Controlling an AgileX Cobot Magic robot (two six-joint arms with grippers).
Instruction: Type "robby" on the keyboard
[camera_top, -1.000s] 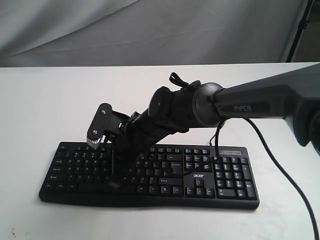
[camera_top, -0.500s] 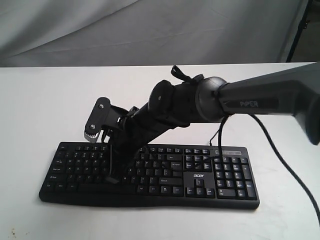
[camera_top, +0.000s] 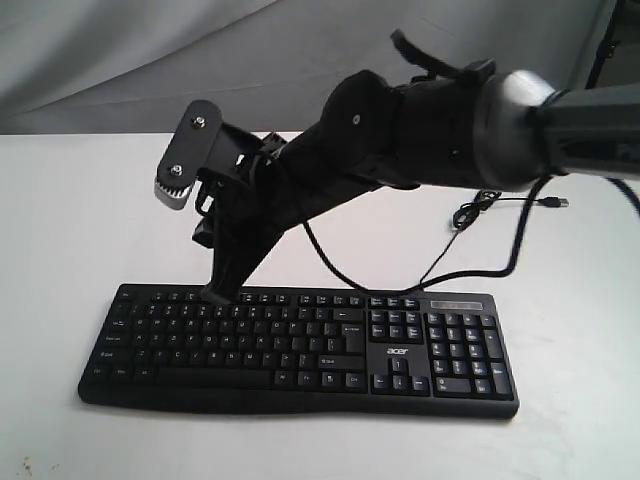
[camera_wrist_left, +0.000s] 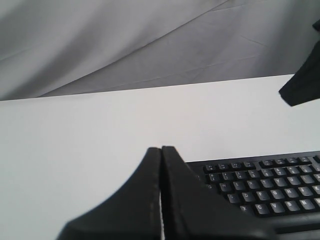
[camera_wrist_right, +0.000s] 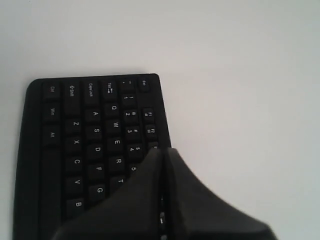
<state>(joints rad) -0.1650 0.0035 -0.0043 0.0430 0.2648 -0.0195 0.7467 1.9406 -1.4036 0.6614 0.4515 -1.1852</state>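
Observation:
The black keyboard (camera_top: 300, 345) with its white acer logo lies flat on the white table (camera_top: 80, 220), near the front edge. My right gripper (camera_top: 217, 294) is shut, with nothing between its fingers. Its arm reaches across from the right, and the tip hangs high above the keyboard, left of the middle. In the right wrist view the shut right gripper (camera_wrist_right: 164, 150) points past the number row of the keyboard (camera_wrist_right: 75, 140), beside the 4 and 5 keys. My left gripper (camera_wrist_left: 161, 149) is shut and empty, off the left end of the keyboard (camera_wrist_left: 270, 190); the exterior view does not show it.
The keyboard's thin black cable (camera_top: 500, 265) loops over the table behind its right end, with the USB plug (camera_top: 553, 202) lying loose. A grey cloth backdrop (camera_top: 150, 60) hangs behind the table. The right arm's dark body (camera_top: 420, 125) spans the space above the keyboard.
My right gripper has lifted off the lower letter rows and risen nearly straight up. The whole right arm has risen, uncovering the cable and USB plug.

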